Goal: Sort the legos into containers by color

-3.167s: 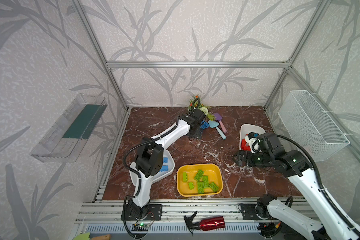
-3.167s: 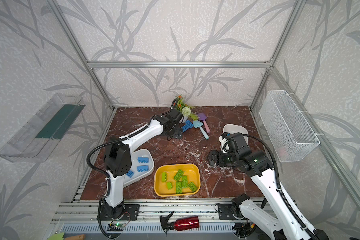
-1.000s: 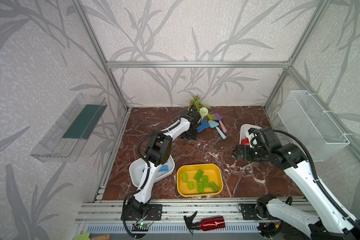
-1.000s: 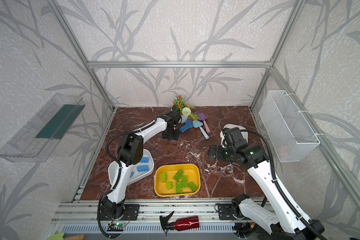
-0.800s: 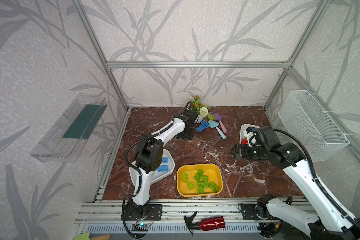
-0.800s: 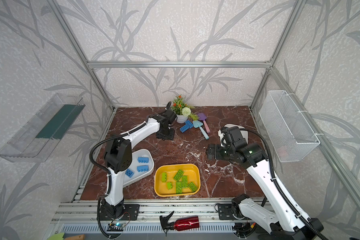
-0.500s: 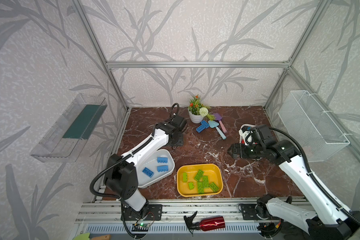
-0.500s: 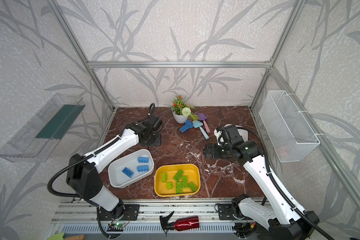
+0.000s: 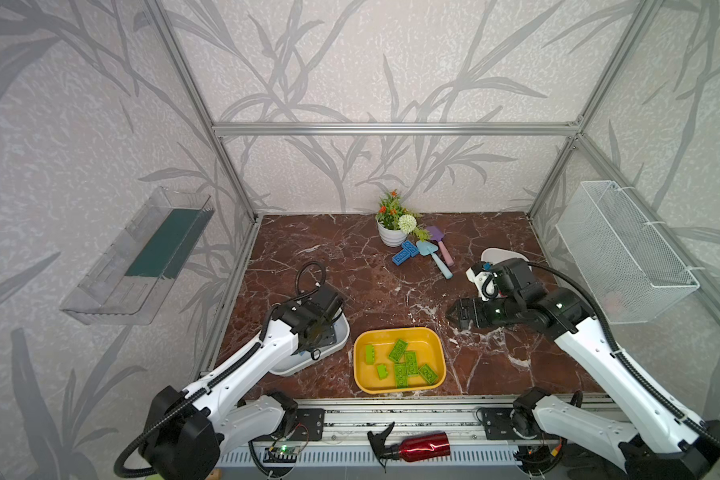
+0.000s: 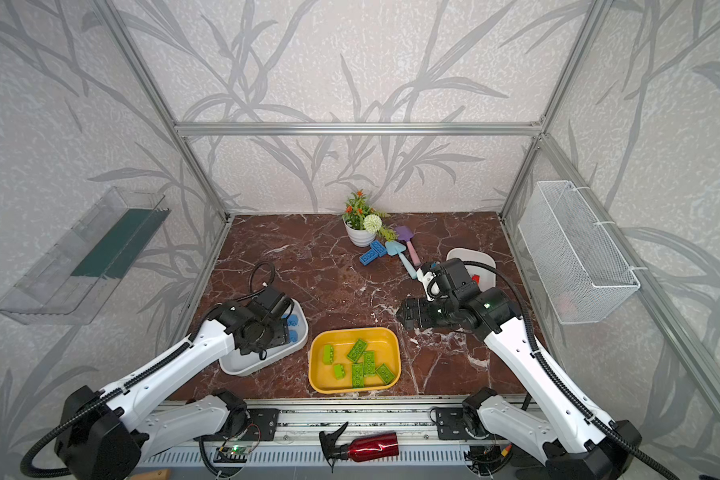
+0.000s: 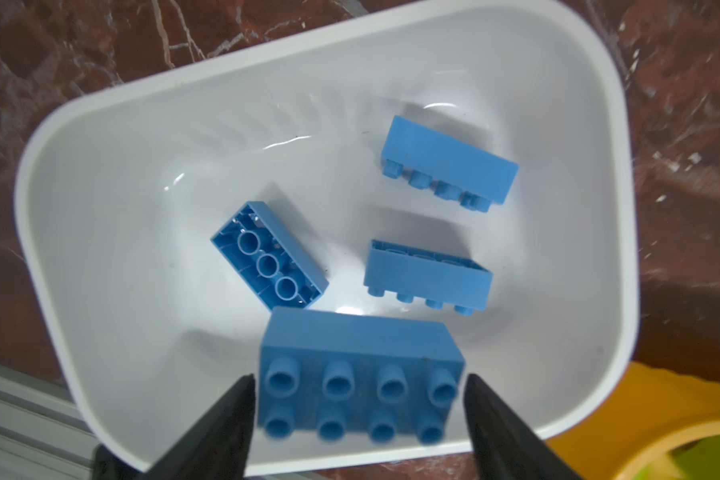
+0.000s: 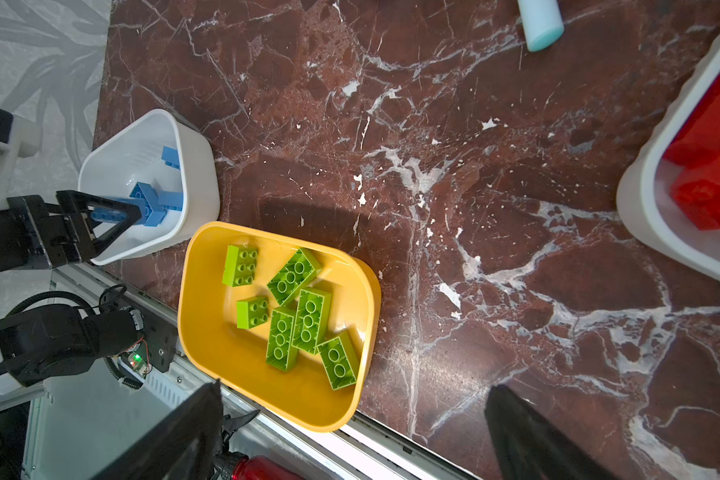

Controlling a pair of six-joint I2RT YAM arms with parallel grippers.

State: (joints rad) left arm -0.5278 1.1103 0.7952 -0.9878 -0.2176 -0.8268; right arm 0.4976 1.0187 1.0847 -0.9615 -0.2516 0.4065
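Note:
My left gripper (image 11: pixel 359 378) hangs over the left white container (image 11: pixel 142 291) with its jaws held wide by a lego. A blue lego (image 11: pixel 360 374) sits blurred between the jaws, gripped by its two ends. Three more blue legos (image 11: pixel 269 264) lie in that container. From the right wrist view the same lego (image 12: pixel 109 214) shows between the left fingers. The yellow container (image 9: pixel 395 331) holds several green legos (image 9: pixel 404 361). Two blue legos (image 9: pixel 406 252) lie on the floor by the flower pot. My right gripper (image 9: pixel 452 312) is open and empty above the marble, right of the yellow container. Behind it, the right white container (image 10: pixel 470 255) holds red legos (image 12: pixel 711 166).
A white flower pot (image 9: pixel 391 237) and pastel toy shovels (image 9: pixel 437 253) stand at the back. A wire basket (image 9: pixel 624 249) hangs on the right wall and a clear shelf (image 9: pixel 142 257) on the left wall. A red spray bottle (image 9: pixel 416 442) lies on the front rail.
My left arm swung back from the flower pot to the left white container carrying a blue lego, and its jaws still grip it. My right gripper drifted left over the marble.

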